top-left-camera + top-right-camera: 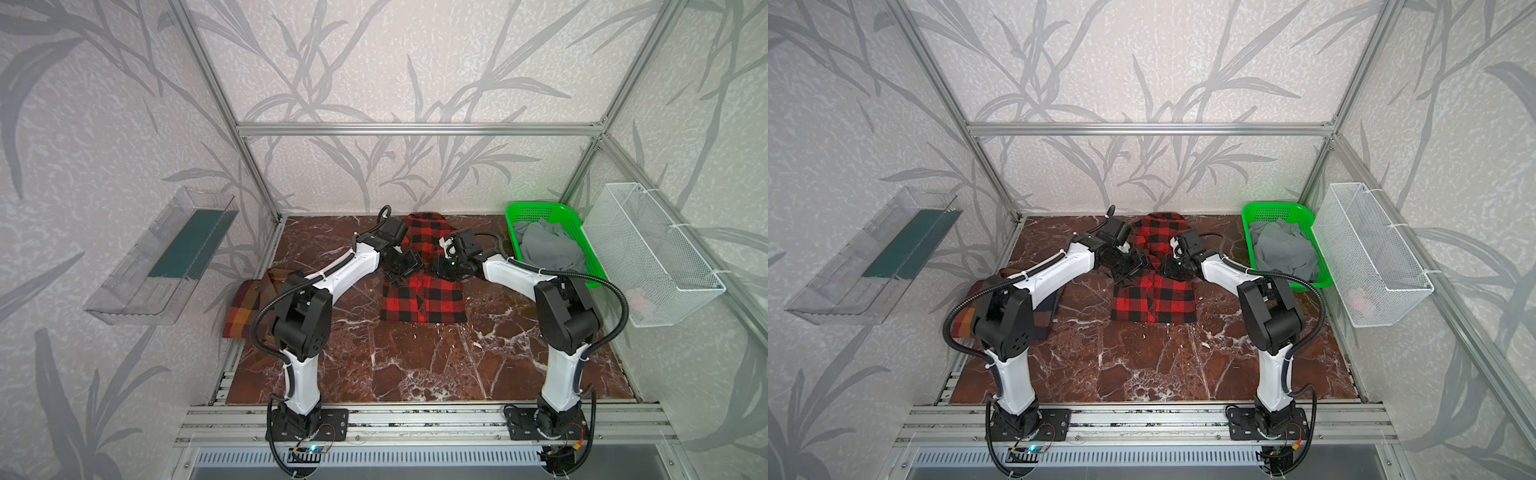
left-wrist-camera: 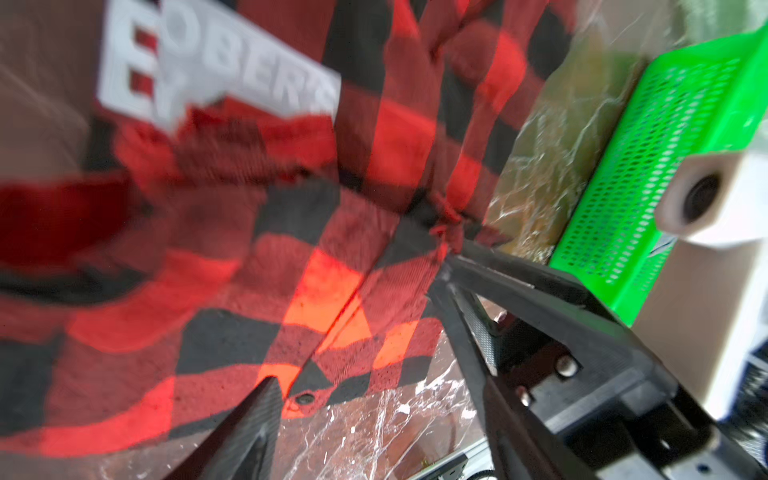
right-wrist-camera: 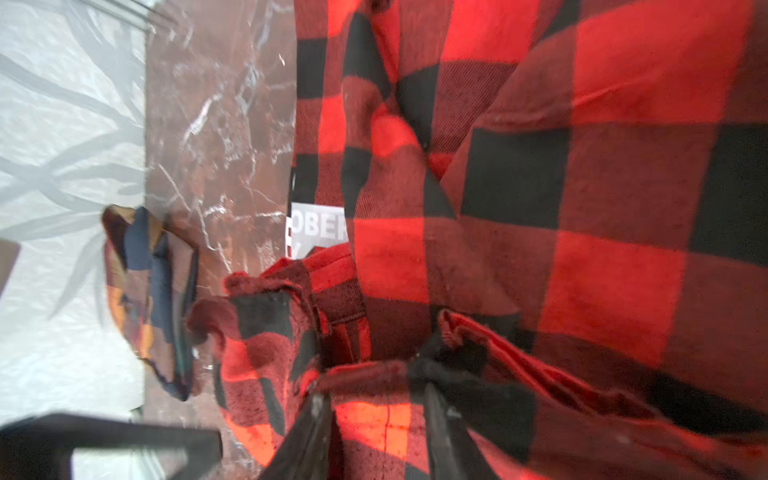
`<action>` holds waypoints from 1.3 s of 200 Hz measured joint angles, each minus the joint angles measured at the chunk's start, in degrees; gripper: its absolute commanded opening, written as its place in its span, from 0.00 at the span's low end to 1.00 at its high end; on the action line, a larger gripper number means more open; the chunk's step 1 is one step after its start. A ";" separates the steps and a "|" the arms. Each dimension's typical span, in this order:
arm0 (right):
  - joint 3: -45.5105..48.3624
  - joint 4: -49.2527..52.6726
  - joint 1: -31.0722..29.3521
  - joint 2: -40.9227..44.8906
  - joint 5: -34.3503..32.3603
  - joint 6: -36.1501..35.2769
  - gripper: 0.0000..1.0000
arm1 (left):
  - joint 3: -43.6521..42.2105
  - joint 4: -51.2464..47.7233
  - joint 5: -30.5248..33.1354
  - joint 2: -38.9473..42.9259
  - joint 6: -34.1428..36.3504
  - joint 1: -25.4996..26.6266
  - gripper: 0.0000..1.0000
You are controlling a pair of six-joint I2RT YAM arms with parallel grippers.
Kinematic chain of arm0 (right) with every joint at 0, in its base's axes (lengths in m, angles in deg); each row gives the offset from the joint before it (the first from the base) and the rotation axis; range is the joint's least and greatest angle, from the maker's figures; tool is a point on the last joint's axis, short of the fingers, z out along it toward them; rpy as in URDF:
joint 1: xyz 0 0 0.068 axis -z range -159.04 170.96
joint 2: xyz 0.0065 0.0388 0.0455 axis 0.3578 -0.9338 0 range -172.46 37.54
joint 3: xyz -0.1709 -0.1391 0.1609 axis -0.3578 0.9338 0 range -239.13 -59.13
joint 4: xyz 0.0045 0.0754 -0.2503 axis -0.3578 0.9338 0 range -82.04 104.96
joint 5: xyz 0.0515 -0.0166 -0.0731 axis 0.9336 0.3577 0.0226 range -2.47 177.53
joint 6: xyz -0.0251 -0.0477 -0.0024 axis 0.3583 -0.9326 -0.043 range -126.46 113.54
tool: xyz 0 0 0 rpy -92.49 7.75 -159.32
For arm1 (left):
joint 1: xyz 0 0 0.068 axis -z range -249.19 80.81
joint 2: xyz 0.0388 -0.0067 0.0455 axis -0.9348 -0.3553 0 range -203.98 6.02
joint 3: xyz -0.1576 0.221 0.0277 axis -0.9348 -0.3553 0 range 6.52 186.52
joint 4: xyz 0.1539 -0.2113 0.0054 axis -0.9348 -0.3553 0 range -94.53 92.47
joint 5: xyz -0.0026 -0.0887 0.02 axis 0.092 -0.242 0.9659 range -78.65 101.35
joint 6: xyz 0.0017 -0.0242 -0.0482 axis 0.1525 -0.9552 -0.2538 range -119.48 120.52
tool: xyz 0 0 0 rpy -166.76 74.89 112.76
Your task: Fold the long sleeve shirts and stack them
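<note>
Red-and-black check shirt point(image 1: 432, 301) at mid-back of tabletop point(image 1: 415, 365), left gripper point(image 2: 358, 322) spread above it, right gripper point(image 3: 374, 395) with cloth between jaws, hold uncertain, brown plaid shirt point(image 1: 241, 311) at left edge.

Surface point(image 1: 415, 365): centre shirt point(image 1: 432, 299) lies flat at mid-width, toward the back. Its far end is close to the back wall.

Folded shirt point(image 1: 241, 307) lies at the surface's left edge, well apart from the centre shirt and partly hidden behind the left arm point(image 1: 345, 270).

Basket point(image 1: 536, 206) sits in the back right corner, with a crumpled cloth point(image 1: 548, 249) inside.

Wire basket point(image 1: 648, 257) hangs on the right wall, just right of the basket. Clear tray point(image 1: 166, 257) hangs on the left wall.

Both arms are based at the front rail and lean back and inward. Left gripper point(image 1: 401, 272) is over the centre shirt's left side, right gripper point(image 1: 440, 266) over its right side, the two near each other. Right arm point(image 1: 511, 270) passes in front of the basket.
</note>
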 measured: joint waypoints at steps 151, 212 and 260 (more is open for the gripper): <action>11.23 -16.37 -3.58 3.96 9.73 -1.03 0.47 | -15.63 9.42 3.21 6.25 14.84 -9.40 0.57; 12.09 -18.05 -3.56 2.95 9.97 -1.95 0.43 | -17.22 18.32 -0.28 2.97 15.74 -9.38 0.37; 13.42 -19.50 -3.56 2.95 10.38 -2.36 0.30 | -17.22 21.16 -1.40 -0.74 15.80 -9.35 0.17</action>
